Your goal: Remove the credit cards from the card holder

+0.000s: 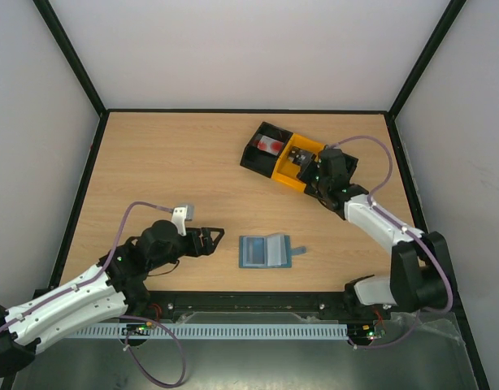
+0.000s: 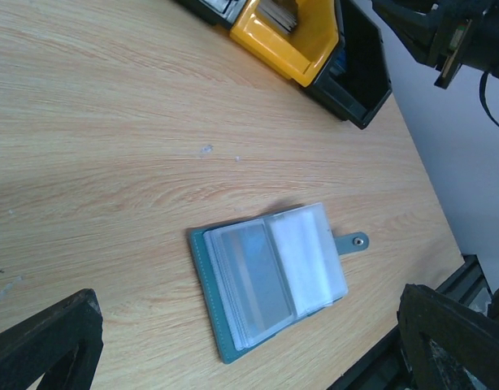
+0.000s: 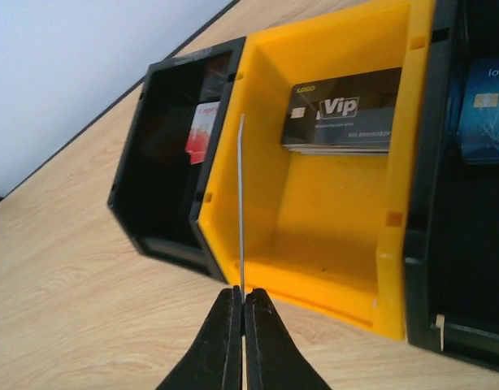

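Tray [image 3: 393,244]: left black bin [image 3: 156,187] holds white-red card [image 3: 202,132]; yellow bin [image 3: 314,219], black card [image 3: 343,110]; right black bin [image 3: 469,244], blue card [image 3: 485,110]. Right gripper [image 3: 242,296] pinched tight on thin card [image 3: 241,203], edge-on, upright over yellow bin. Left gripper [image 1: 213,239] spread wide, empty, just left of holder [image 1: 264,251]. Wood-grain table [image 1: 168,162], white walls [image 1: 233,49]. Holder lies open flat near front edge, long axis left-right, tab [image 2: 353,242] pointing right.

On table [image 1: 168,162], card holder [image 1: 270,251]; tray [image 3: 314,231] behind it, credit cards [image 3: 343,110] inside.
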You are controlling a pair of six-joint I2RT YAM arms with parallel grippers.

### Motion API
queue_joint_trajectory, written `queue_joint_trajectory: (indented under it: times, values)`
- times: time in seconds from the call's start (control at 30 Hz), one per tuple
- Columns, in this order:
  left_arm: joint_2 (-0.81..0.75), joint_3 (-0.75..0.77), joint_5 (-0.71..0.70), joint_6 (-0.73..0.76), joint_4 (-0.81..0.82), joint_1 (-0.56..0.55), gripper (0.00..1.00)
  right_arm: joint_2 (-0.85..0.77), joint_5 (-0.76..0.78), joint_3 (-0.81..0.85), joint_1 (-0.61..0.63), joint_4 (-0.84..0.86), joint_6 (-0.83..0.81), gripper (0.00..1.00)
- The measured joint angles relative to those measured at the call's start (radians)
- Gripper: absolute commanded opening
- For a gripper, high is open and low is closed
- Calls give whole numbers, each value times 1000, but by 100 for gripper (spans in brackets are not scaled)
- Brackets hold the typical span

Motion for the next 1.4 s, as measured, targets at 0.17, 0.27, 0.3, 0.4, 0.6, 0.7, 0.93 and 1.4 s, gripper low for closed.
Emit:
queue_joint_trajectory:
  times: [0.17, 0.27, 0.3, 0.4, 0.6, 0.7, 0.93, 1.4]
  values:
    - [-8, 0, -6, 7, -25, 0, 100, 111, -1, 55, -37, -2, -8, 2]
    - [-15, 0, -7, 7, -29, 0, 100, 175, -4, 95, -51, -6, -9, 2]
    - [-16, 0, -8, 7, -30, 0, 100, 194, -5, 108, -55, -6, -9, 2]
    - [-21, 0, -10, 7, -33, 0, 100, 253, -13, 152, -70, -7, -8, 2]
    - [-23, 0, -11, 7, -37, 4, 100, 337, -27, 215, -87, -7, -2, 2]
    - [-23, 0, -14, 7, -38, 4, 100, 371, -44, 235, -92, -6, 5, 2]
    - [-30, 0, -19, 7, -46, 4, 100, 428, -66, 274, -102, -6, 23, 2]
    - [-45, 0, -32, 6, -51, 4, 100, 508, -88, 326, -123, -3, 30, 6]
